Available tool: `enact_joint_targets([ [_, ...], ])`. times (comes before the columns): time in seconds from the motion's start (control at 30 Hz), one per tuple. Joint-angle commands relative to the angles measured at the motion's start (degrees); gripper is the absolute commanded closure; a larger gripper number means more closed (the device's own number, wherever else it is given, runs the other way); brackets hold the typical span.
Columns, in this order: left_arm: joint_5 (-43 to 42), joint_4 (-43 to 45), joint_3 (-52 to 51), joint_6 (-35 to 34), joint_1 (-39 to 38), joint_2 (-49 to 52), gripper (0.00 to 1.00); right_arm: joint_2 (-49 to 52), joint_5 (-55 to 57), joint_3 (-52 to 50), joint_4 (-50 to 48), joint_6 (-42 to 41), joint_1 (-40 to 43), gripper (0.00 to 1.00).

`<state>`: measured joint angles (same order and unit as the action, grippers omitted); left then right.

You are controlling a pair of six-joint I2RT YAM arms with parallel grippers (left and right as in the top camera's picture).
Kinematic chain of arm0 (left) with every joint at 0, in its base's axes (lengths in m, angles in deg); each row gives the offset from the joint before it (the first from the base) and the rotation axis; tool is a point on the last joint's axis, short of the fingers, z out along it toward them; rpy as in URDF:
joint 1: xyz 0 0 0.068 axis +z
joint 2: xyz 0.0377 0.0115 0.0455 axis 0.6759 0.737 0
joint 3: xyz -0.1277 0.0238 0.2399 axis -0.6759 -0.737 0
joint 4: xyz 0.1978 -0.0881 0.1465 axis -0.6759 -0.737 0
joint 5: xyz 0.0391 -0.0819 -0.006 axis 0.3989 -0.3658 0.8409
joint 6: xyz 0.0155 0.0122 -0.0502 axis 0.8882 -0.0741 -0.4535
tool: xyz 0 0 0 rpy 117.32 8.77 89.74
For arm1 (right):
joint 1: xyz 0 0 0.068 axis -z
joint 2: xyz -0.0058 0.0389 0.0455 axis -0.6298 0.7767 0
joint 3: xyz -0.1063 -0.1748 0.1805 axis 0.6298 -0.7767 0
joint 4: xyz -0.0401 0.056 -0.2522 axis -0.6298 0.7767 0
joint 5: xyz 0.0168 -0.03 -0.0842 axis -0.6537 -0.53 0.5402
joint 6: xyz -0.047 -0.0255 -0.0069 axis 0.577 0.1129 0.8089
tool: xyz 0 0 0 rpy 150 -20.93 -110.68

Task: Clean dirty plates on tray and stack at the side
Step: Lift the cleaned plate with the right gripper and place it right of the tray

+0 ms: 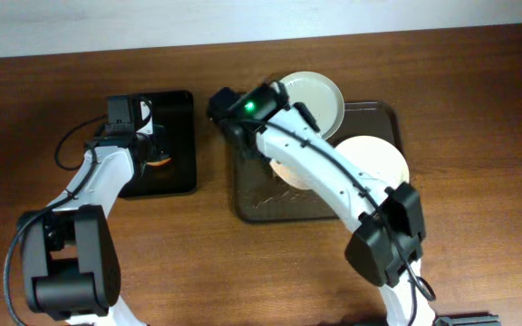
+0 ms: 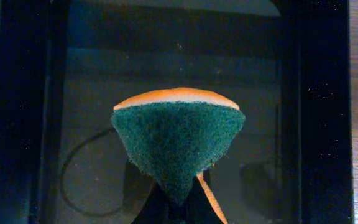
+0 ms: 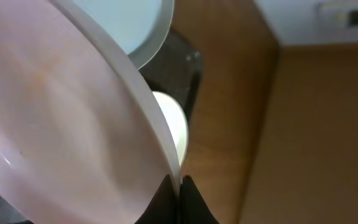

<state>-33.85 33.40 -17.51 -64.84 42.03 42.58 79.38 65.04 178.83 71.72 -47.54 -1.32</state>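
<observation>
Wiping stage, plate presented on edge. The right jaws are closed thin on the rim of one plate (image 3: 73,124) and hold it tilted above the left part of the tray (image 1: 261,206). Its face looks faintly pinkish in the right wrist view, and we cannot tell whether that is a sauce film or the light. The left jaws are shut on a sponge (image 2: 179,143), green scouring face towards the camera and orange body behind. The sponge hangs over a small black tray (image 1: 178,104) on the worktop (image 1: 478,109), well apart from the held plate. Two further plates lie flat: one (image 1: 320,91) at the tray's far edge, partly overhanging it, and the other (image 1: 383,158) at the tray's right side. We judge each plate stiff, fairly light and smooth enough to slip, and liable to chip or break if dropped. A pinch on the rim alone gives little hold against the sponge's push, so we would press gently, near the gripped edge, and lay plates flat when stacking. The sponge is soft and yields when squeezed.
</observation>
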Motion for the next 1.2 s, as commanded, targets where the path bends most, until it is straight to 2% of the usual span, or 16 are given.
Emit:
enact_joint_targets([
  [0.0, -0.96, 0.55, 0.11, 0.83, 0.28, 3.26, 1.00, -0.68, 10.43, 1.51, 0.66, -2.12, -4.13, 0.96],
  [0.2, -0.98, 0.57, 0.09, 0.66, 0.28, 5.55, 1.00, -0.68, 12.28, 1.51, 0.81, -2.29, -6.56, 0.96],
  [0.33, -0.98, 0.48, 0.09, 0.66, 0.28, 5.55, 1.00, -0.66, 12.74, 1.49, 0.00, -13.73, -6.08, 0.96],
  [0.47, -0.98, 0.48, 0.09, 0.68, 0.28, 5.55, 1.00, -0.66, 11.76, 1.49, -0.87, -13.62, -3.87, 0.96],
  [0.57, -1.01, 0.48, 0.09, 0.66, 0.28, 5.55, 1.00, -0.63, 5.62, 1.49, -1.09, -13.62, -1.79, 0.96],
  [0.67, -1.01, 0.48, 0.09, 0.66, 0.28, 5.55, 1.00, -0.66, -9.84, 1.53, -1.66, -13.57, 3.78, 0.96],
  [0.7, -1.01, 0.46, 0.09, 0.68, 0.28, 5.55, 1.00, -0.68, -17.18, 1.53, -2.43, -11.93, 6.88, 0.96],
  [0.73, -1.01, 0.48, 0.09, 0.66, 0.28, 5.55, 1.00, -0.68, -28.55, 1.53, -4.33, -5.18, 11.54, 0.96],
  [0.77, -1.01, 0.46, 0.09, 0.66, 0.28, 5.55, 1.00, -0.68, -35.56, 1.53, -5.27, -1.79, 14.75, 0.96],
  [0.8, -0.98, 0.42, 0.09, 0.66, 0.28, 5.55, 1.00, -0.68, -51.60, 1.53, -6.32, 4.28, 22.84, 0.96],
  [0.87, -1.01, 0.28, 0.09, 0.68, 0.28, 5.55, 1.00, -0.68, -67.52, 1.53, -6.34, 10.32, 31.32, 0.96],
  [0.9, -0.98, 0.28, 0.09, 0.68, 0.28, 5.55, 1.00, -0.66, -75.84, 1.51, -5.86, 13.25, 38.32, 0.96],
  [1.03, -1.01, 0.09, 0.09, 0.68, 0.28, 5.55, 1.00, -0.66, -77.72, 1.20, -3.37, 16.96, 59.80, 0.96],
  [1.17, -1.01, 0.13, 0.09, 0.68, 0.28, 5.55, 1.00, -0.37, -76.41, -0.94, -6.40, 15.04, 74.82, 0.96],
])
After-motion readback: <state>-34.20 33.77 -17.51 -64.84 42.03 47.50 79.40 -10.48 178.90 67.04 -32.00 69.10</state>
